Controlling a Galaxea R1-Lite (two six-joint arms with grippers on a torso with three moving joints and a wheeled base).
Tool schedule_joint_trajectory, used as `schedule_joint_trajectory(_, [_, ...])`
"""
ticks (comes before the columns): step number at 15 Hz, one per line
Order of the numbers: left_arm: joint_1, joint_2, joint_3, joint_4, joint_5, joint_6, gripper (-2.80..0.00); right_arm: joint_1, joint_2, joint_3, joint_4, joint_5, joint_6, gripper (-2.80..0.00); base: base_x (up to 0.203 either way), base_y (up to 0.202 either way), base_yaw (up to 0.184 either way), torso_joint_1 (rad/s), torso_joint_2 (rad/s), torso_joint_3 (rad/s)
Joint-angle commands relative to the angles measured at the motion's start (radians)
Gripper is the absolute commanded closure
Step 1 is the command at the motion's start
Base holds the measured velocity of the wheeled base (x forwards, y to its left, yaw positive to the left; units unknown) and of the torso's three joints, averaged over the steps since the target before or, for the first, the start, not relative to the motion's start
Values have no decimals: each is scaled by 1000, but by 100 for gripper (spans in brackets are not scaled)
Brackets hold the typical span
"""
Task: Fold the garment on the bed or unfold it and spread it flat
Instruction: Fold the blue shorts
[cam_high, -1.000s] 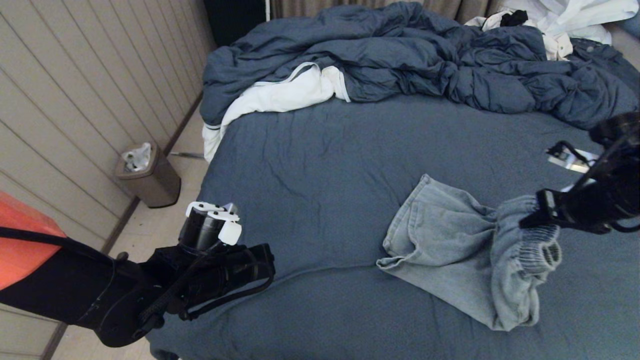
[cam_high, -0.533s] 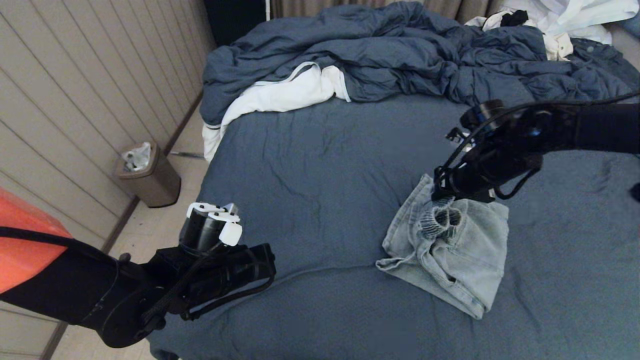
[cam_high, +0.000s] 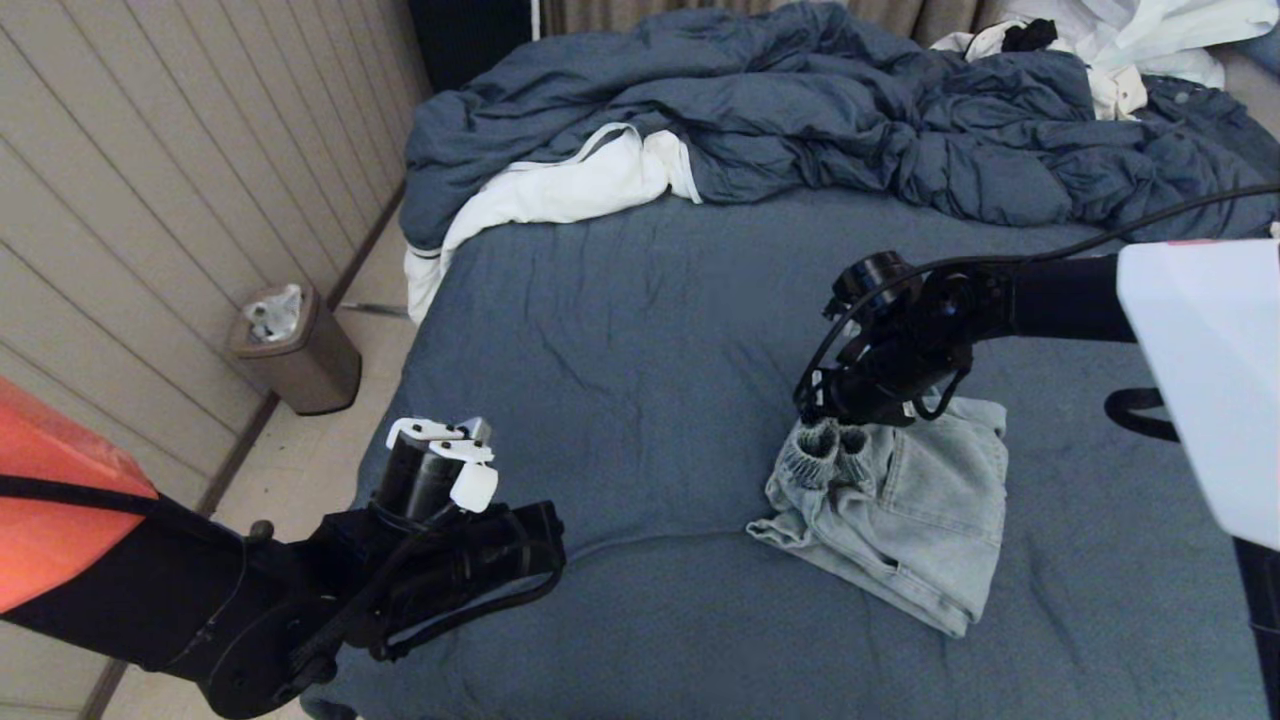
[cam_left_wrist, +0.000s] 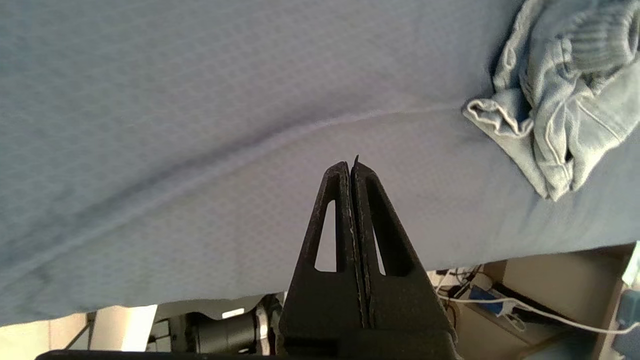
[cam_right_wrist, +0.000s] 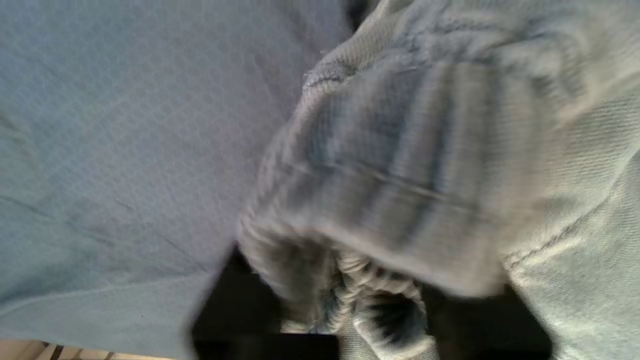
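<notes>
Bare bed (cam_high: 620, 330) left of garment (cam_high: 900, 520)

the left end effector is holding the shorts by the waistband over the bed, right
No, it's the right end effector letting go of the shorts at the waistband on the bed, as the head view shows. The left end effector is shut on nothing, near the bed's edge.

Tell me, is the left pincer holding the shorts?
No. The left pincer is shut on nothing above the bare bed, well apart from the shorts.
</notes>
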Motion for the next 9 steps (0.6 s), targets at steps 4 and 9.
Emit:
schedule_joint_trajectory(4, [-9, 13, 11, -42, 2, -5, 0, 0, -110, -4, 2, 5, 2, -280, 0, 0, 0, 0, 0, 0])
schedule_joint_trajectory(9, [-9, 7, 5, -44, 28, -5, 0, -44, -210, 33, -24, 4, 4, 0, 0, 0, 0, 0, 0, 0])
